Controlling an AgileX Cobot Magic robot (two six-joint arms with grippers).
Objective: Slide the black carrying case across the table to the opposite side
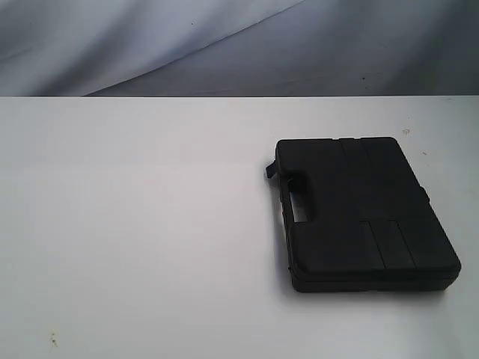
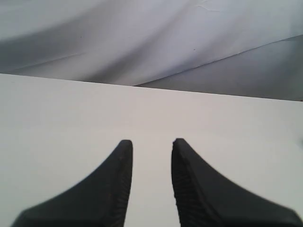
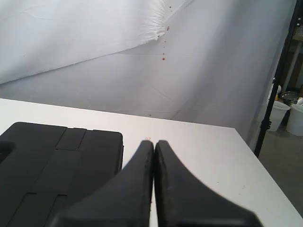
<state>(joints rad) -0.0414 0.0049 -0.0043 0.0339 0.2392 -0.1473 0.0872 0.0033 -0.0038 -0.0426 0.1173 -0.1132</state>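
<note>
Pressing the closed right end effector [image 3: 154,144] low against the flat black plastic case [image 1: 363,213] should slide it toward the left edge of the white worktop [image 1: 135,224].

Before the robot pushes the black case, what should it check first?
1. Case lies flat on the table: ok.
2. Table toward the other side shows nothing in the way: ok.
3. Right fingers shut for pushing: ok.
4. Right fingers touching the case: no.
5. Left fingers open, holding nothing: ok.
</note>
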